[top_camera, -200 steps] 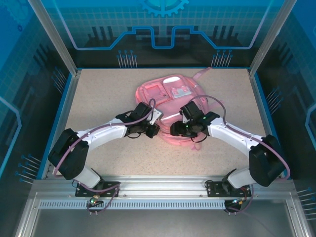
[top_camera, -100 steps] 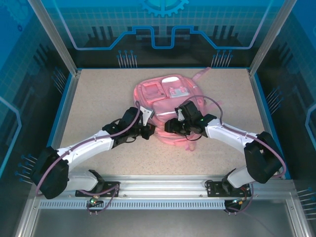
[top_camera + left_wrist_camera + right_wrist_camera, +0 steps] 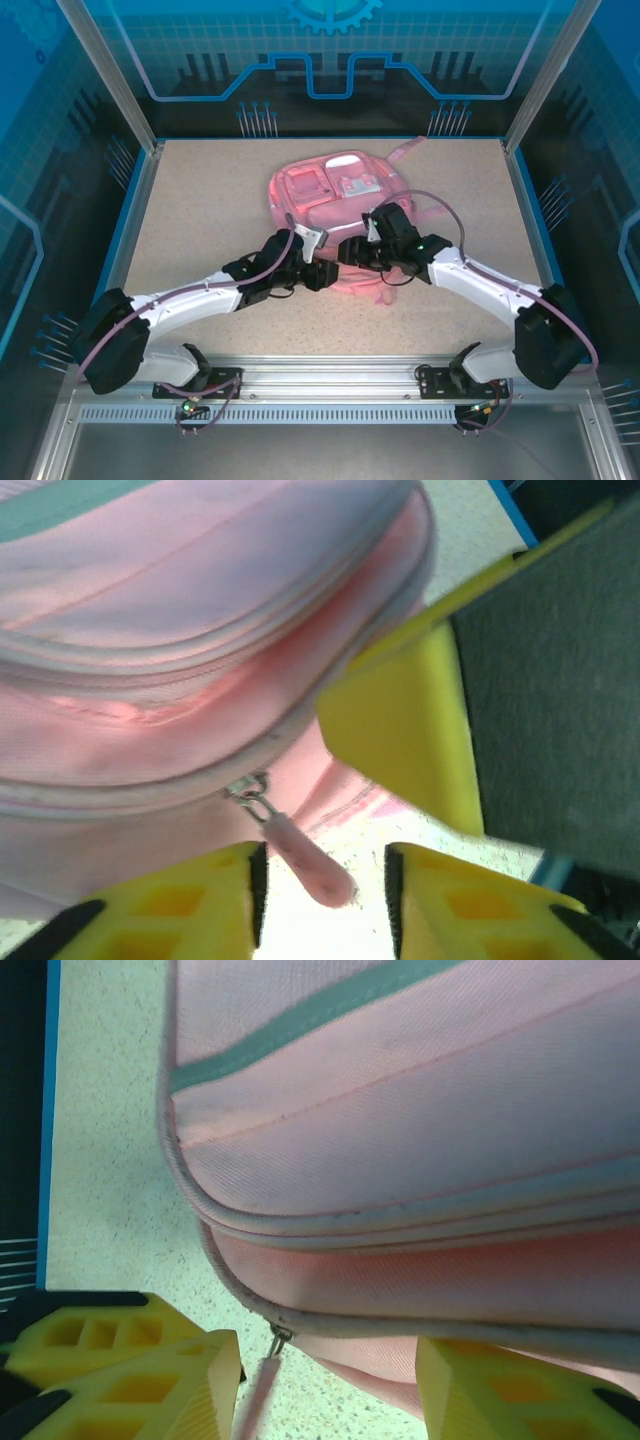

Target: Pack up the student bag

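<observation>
Pink soft fabric backpack (image 3: 330, 190) lying flat mid-table on the speckled beige table (image 3: 200, 210), both arms at its near edge
Left gripper (image 3: 322, 880) jaws spread, pink zip pull (image 3: 300, 855) hanging free between them; right gripper (image 3: 328, 1360) jaws also apart, straddling the bag's zipped seam

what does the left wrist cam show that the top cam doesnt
Left wrist: a pink zip pull hanging from the zip, between the left gripper's open yellow fingers. Top: the whole student bag lying on the speckled table, its straps at the far side, and the right gripper at its near edge. Both: the pink bag fabric, with the left gripper at its near edge.
</observation>
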`<state>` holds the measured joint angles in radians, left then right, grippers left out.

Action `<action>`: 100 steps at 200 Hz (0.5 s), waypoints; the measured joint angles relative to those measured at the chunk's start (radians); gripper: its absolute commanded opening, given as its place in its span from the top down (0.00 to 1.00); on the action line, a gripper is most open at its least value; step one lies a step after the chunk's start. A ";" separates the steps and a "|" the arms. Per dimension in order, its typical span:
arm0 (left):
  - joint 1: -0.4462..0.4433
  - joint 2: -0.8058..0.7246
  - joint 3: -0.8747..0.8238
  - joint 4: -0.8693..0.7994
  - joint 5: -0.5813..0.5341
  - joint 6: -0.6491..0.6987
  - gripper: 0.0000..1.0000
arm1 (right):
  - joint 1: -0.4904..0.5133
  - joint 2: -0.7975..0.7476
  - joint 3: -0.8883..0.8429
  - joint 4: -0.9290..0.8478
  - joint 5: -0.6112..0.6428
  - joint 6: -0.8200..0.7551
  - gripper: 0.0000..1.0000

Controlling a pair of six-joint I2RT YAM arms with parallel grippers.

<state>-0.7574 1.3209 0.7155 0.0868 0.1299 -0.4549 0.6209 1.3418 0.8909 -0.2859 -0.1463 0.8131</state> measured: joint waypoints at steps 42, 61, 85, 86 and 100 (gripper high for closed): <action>0.087 -0.166 -0.042 -0.057 -0.011 -0.067 0.29 | 0.023 -0.072 -0.011 -0.089 0.097 -0.047 0.44; 0.140 -0.231 -0.051 -0.106 -0.056 -0.119 0.25 | 0.084 -0.060 -0.002 -0.127 0.136 -0.062 0.44; 0.198 -0.258 -0.058 -0.151 -0.092 -0.185 0.23 | 0.188 0.031 0.068 -0.172 0.197 -0.083 0.47; 0.201 -0.258 -0.058 -0.153 -0.093 -0.190 0.23 | 0.190 0.035 0.070 -0.174 0.199 -0.084 0.47; 0.218 -0.258 -0.068 -0.174 -0.107 -0.227 0.22 | 0.236 0.093 0.110 -0.185 0.234 -0.092 0.49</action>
<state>-0.5392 1.0630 0.6479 -0.0868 0.0227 -0.6819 0.8566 1.4353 1.0008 -0.4713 0.0879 0.7216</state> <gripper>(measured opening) 0.778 0.519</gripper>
